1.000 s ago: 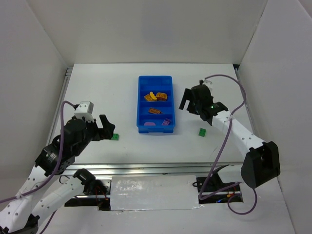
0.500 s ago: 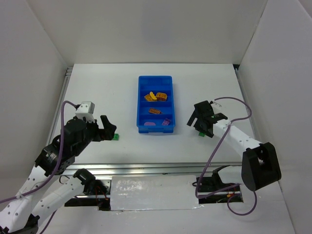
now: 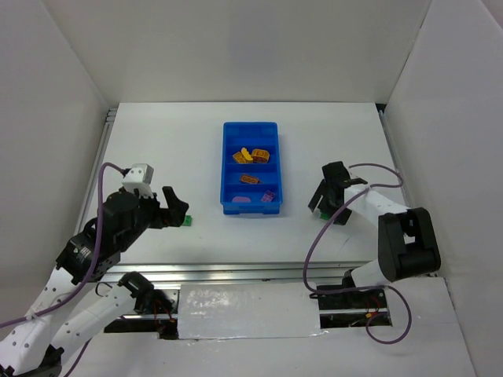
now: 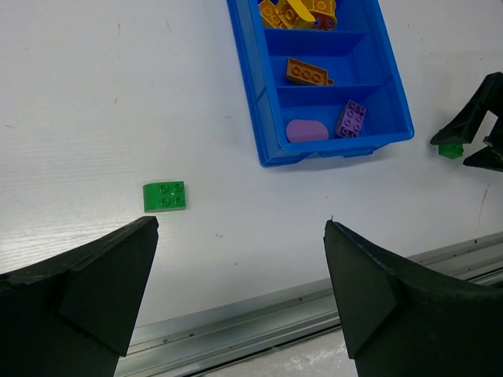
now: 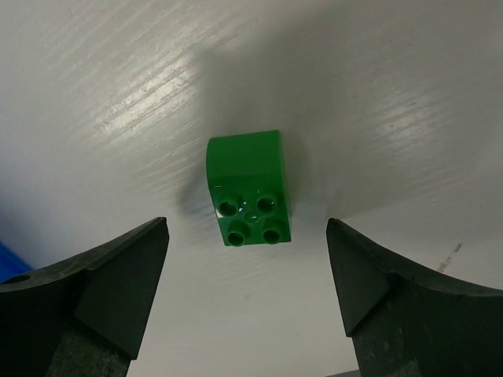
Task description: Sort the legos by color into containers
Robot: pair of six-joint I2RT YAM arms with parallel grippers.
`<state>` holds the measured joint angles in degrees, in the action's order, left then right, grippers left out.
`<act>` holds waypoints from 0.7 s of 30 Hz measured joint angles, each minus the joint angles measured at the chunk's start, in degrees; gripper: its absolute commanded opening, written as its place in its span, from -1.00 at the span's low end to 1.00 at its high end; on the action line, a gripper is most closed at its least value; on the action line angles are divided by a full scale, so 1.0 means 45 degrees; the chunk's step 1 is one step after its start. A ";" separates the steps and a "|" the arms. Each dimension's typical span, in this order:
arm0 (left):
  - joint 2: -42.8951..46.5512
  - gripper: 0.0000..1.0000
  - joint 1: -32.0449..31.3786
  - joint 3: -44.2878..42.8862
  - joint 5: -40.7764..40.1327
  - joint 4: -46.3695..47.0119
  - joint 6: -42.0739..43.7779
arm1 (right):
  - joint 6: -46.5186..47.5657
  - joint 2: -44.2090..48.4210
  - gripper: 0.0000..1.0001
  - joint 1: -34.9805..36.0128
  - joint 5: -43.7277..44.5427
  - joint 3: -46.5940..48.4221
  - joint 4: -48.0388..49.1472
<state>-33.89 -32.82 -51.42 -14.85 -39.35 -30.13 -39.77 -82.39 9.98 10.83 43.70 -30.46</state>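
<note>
**Fingers spread over two loose green bricks**

Right fingers (image 5: 102, 290) are spread wide and grip nothing. They straddle the right green brick (image 5: 249, 188), which lies with its studs showing on the bench (image 5: 118, 94), a clear gap on either side. The stance looks like lining up for a pinch: the brick sits centred between the tips, so closing should catch its flat sides.

Left fingers (image 4: 78, 283) are likewise released and empty above the left green brick (image 4: 165, 196). That brick lies off-centre, closer to one finger, so this arm probably needs to shift sideways before it can close.

Both bricks lie outside the tray (image 4: 250, 86), one on each side, each near the arm that can reach it. Inside, the colours are already apart:
- orange-yellow pieces (image 4: 295, 12) share one compartment;
- a brown brick (image 4: 308, 72) is in the next;
- purple pieces (image 4: 351, 118) are in the nearest.

The far compartment (image 3: 250, 133) looks bare from above, so the greens likely belong there. The long carry over filled sections is where a loose pinch could drop one.
</note>
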 measured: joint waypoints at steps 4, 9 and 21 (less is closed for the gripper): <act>0.0112 0.99 0.0000 0.0000 0.0034 0.0005 0.0000 | 0.0253 -0.0578 0.37 0.0000 -0.0369 0.0194 -0.0029; 0.0223 0.99 0.0000 0.0000 0.0029 0.0010 0.0005 | 0.0559 -0.1015 0.14 -0.0087 -0.0369 0.0539 -0.0413; 0.0063 0.99 0.0000 0.0000 0.0044 0.0049 0.0044 | 0.1064 -0.1719 -1.00 -0.0107 -0.0743 0.1525 -0.0452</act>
<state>-33.61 -32.82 -51.42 -14.66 -39.13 -29.93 -34.98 -90.13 9.50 7.49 50.57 -32.49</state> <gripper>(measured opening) 0.995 0.431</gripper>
